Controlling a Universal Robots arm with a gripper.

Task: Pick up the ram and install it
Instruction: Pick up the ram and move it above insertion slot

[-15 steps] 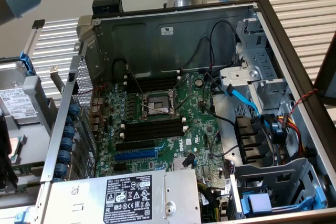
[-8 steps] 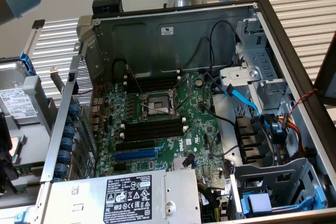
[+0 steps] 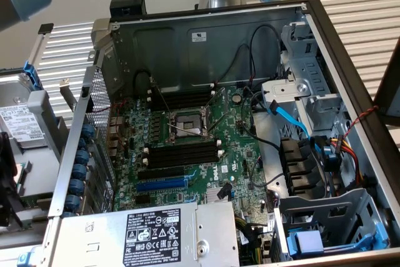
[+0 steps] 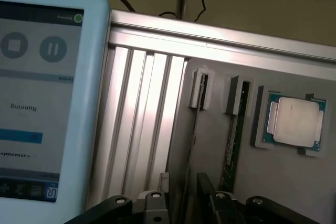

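In the wrist view a grey holder lies on the ribbed aluminium table. A ram stick stands on edge in one of its slots, showing green board and dark chips. A thinner edge runs along the neighbouring slot; I cannot tell if it is a second stick. My gripper hovers over that thinner edge, open, its black fingers either side of the line and holding nothing. In the exterior view part of the gripper shows at the left edge. The open computer case shows the motherboard with long black empty memory slots.
A CPU sits in a recess of the holder beside the ram. A teach pendant screen stands close by. In the case are the CPU socket, a blue expansion slot, the power supply, loose cables and drive cages.
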